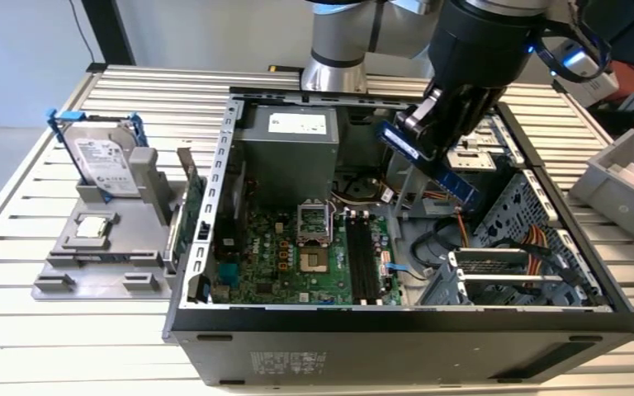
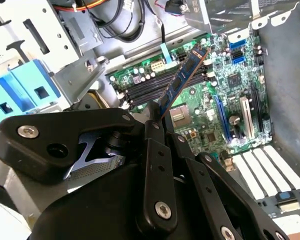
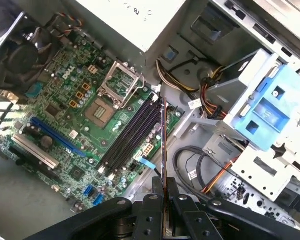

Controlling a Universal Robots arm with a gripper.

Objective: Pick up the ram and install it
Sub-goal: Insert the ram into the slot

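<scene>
The black two-fingered gripper [image 1: 432,132] is clenched on the ram [image 1: 461,186], a thin, long blue-green circuit-board stick with small chips. It pinches the stick near its middle and the rest juts out on both sides of the fingertips, tilted. Gripper and stick hang in the air above the open black-and-grey computer case [image 1: 405,312], touching nothing else.

In the second wrist view the ram [image 2: 184,77] runs out from the gripper [image 2: 157,122] with its broad face showing. In the first wrist view the gripper [image 3: 164,192] holds it edge-on, so the ram [image 3: 164,145] is a thin line.

Below the gripper lies the green motherboard [image 3: 80,115]. The long black memory slots [image 3: 132,135] sit just beside one end of the ram as the first wrist view sees it, and stick and slots run at a clear angle to each other. Near the gripper, away from the board, stands a light-blue plastic drive cage [image 3: 270,110].

Well apart from the gripper, outside the case toward the exterior view's left, a grey plastic stand [image 1: 96,256] carries a silver hard drive with blue clips [image 1: 102,161], upright. A larger green card with a metal bracket [image 1: 191,214] stands between that stand and the case wall.
</scene>
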